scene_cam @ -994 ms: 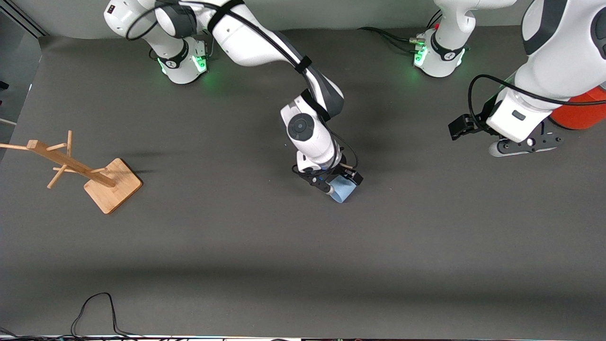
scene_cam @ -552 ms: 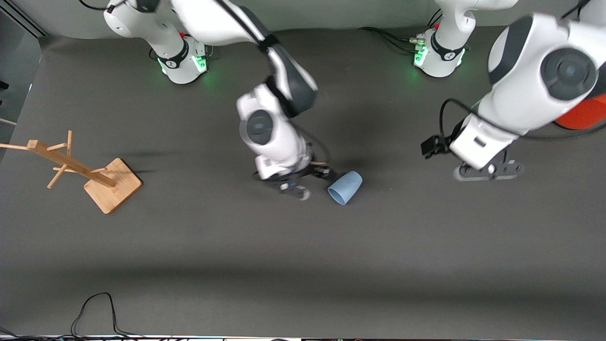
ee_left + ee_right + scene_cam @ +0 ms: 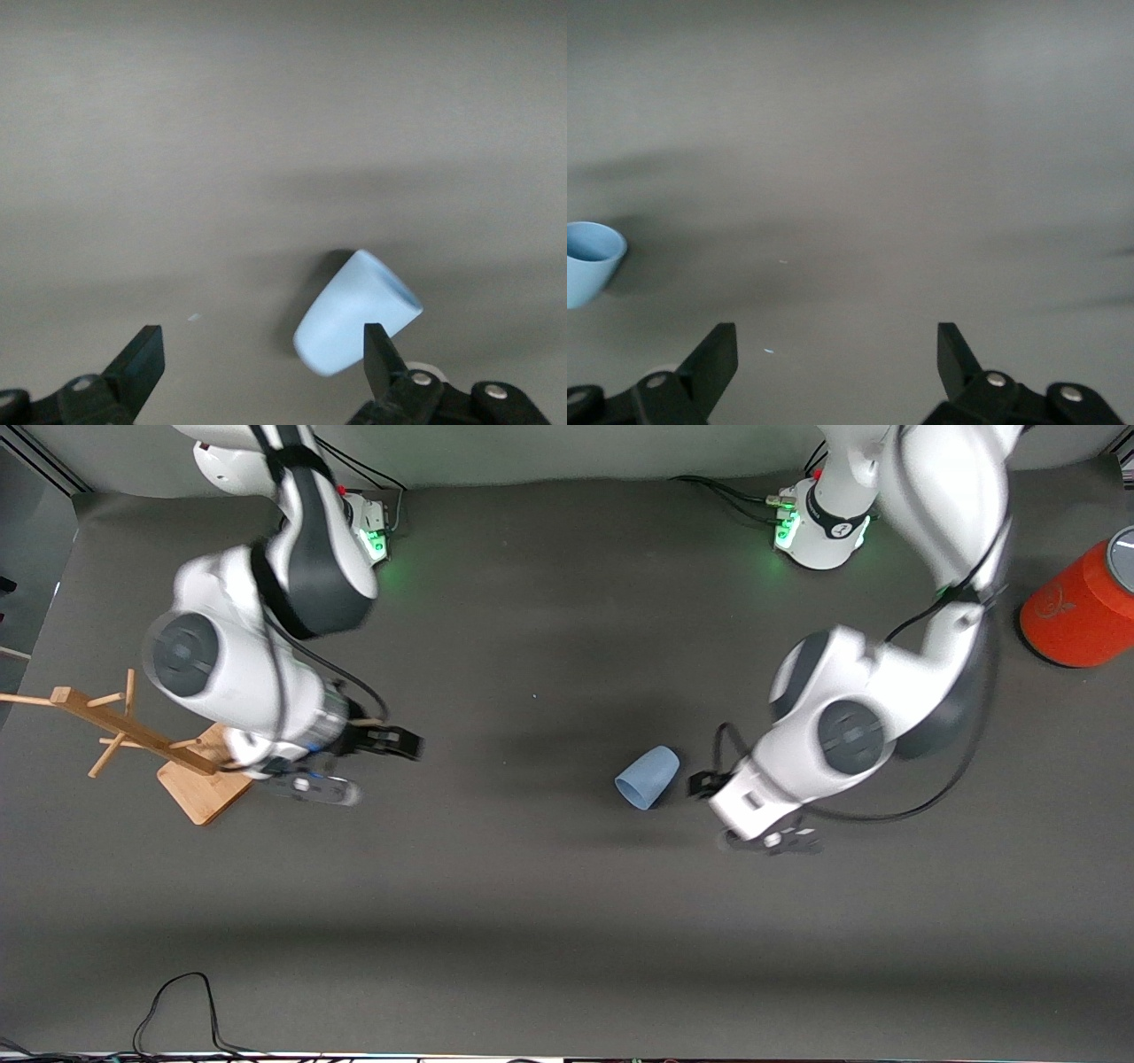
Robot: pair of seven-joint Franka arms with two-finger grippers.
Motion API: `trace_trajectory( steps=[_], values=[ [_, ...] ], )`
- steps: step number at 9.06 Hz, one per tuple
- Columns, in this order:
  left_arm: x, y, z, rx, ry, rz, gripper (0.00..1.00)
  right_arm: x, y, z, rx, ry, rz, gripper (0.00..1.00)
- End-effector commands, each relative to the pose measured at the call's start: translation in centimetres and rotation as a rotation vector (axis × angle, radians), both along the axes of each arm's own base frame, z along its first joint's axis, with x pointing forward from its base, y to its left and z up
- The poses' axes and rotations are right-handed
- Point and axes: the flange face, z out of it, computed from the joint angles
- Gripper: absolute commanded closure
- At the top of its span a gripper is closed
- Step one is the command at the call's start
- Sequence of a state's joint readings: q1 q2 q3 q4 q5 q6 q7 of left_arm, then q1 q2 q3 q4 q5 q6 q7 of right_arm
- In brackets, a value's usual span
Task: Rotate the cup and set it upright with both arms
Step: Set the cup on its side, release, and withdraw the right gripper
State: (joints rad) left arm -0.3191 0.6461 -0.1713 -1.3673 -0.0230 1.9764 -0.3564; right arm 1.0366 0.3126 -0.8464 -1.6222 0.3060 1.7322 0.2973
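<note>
1. The light-blue cup lay on its side near the middle of the dark grey worktop, touched by neither arm, its open mouth turned toward the front camera and the right arm's end.

2. The left gripper hung well above the table near the cup, on the side toward the left arm's end of the worktop. In the left wrist view its two black fingers stood wide apart and held nothing, and the cup sat just ahead of the gap, close by one fingertip.

3. The left arm bent down from its green-lit base at the top of the front view, a black cable looping from its wrist.

4. The right gripper hovered over bare worktop toward the right arm's end, well apart from the cup. Its fingers were likewise spread wide and empty (the right wrist view caught the cup only at the frame's edge, mouth showing).

5. A wooden mug tree on a square wooden base stood at the right arm's end, leaning in the front view, its base partly hidden by the right arm.

6. An orange-red cylinder with a grey top stood at the left arm's end, nearer the robots' bases than the cup.

7. A loose black cable curled on the worktop's edge nearest the front camera.
</note>
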Motion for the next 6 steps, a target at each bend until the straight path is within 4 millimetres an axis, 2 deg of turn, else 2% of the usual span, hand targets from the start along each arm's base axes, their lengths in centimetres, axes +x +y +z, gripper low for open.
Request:
trace_trajectory(
  steps=[1, 2, 3, 4, 6],
  values=[
    [1.6, -4.6, -3.3, 0.048, -0.115, -0.075, 0.0, -1.1, -8.0, 3.9, -0.067, 0.013, 0.087, 0.0],
    [0.8, -6.6, -6.2, 0.089, -0.138, -0.134, 0.0, -1.2, -11.3, 5.7, -0.115, 0.007, 0.131, 0.0],
    [0.4, -7.4, -9.0, 0.145, -0.136, -0.181, 0.0, -1.5, -13.6, 6.8, -0.108, 0.011, 0.136, 0.0],
    [0.1, -7.3, -11.0, 0.186, -0.126, -0.21, 0.01, -1.3, -14.8, 8.8, -0.111, -0.014, 0.18, 0.0],
    [-1.1, -7.9, -12.2, 0.212, -0.073, -0.224, 0.02, -1.4, -16.5, 11.5, -0.121, -0.035, 0.151, 0.0]
  ],
)
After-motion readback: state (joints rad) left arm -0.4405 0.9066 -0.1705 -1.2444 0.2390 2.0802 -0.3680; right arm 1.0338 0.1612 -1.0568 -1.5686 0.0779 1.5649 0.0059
